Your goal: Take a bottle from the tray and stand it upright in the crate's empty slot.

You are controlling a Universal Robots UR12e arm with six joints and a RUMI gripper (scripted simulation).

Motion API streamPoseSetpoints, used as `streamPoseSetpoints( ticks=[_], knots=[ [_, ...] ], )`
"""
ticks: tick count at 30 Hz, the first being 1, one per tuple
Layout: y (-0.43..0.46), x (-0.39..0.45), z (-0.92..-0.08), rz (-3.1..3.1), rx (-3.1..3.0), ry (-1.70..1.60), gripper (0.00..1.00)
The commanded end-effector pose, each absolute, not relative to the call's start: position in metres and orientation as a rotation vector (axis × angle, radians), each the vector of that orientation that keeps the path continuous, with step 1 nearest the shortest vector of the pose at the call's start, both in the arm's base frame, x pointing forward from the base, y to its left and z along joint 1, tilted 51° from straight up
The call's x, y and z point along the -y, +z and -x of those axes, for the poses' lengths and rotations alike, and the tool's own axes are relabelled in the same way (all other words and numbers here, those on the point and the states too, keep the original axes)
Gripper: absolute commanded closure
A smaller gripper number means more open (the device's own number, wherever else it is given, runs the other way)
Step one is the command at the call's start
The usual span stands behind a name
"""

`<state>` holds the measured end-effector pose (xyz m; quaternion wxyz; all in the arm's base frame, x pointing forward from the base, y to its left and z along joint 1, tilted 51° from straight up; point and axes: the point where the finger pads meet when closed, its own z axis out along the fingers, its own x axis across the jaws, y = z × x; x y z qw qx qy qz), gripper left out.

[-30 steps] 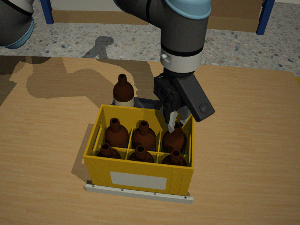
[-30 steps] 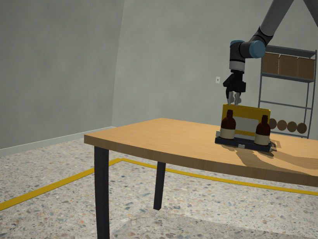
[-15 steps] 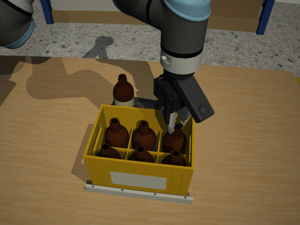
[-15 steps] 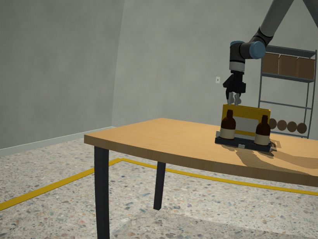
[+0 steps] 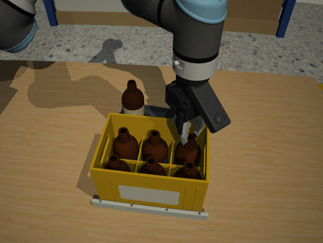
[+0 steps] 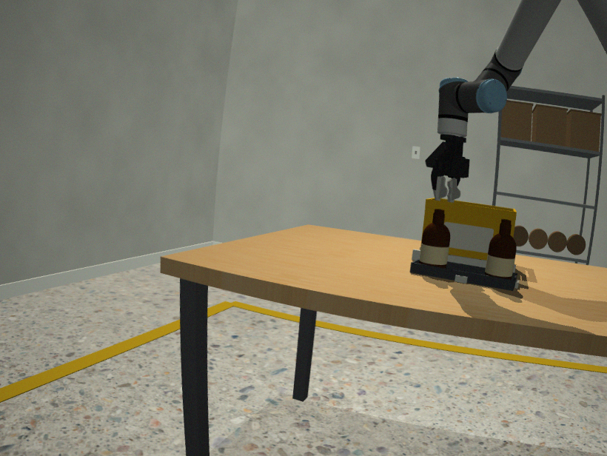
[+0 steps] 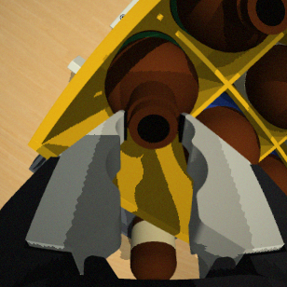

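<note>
Gripper: you are looking at the gripper (image 5: 190, 133) reaching down into the back right corner of the crate, and it is pinching the neck of a brown bottle (image 5: 188, 152).
Fingers: in the wrist view the two grey fingers are pressing on both sides of the bottle's neck (image 7: 154, 122) (the dark round mouth is sitting right between them).
Held bottle: it is standing upright with its fat part down inside the back right slot, and its neck is poking up between the yellow walls.
Crate: the yellow crate (image 5: 148, 183) is sitting on the table (image 5: 260, 156). You are seeing a bottle in all six slots, three in the back row and three in the front row.
Tray: the dark tray (image 6: 461, 275) is lying just behind the crate, on the side away from the white label. From the top you are seeing only a small bit of it.
Tray bottles: in the exterior view two bottles are standing on the tray, one (image 6: 434, 238) at the left end and one (image 6: 500, 249) at the right end. Each is wearing a cream label band.
Strip: a grey strip with screws (image 5: 148, 208) is lying along the front foot of the crate.
Shelf: a shelf rack (image 6: 497, 161) with brown boxes is standing by the far wall.
</note>
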<state>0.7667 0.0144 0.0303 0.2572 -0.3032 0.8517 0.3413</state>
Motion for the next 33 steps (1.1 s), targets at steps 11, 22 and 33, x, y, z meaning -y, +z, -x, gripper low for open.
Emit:
streamPoseSetpoints(
  ticks=[11, 22, 33],
  knots=[
    [0.0308, -0.0136, -0.7671, 0.822, -2.31, 0.924, 1.0],
    [0.0308, -0.0136, -0.7671, 0.822, -2.31, 0.924, 1.0],
    [0.0308, -0.0136, -0.7671, 0.822, -2.31, 0.924, 0.62]
  ],
)
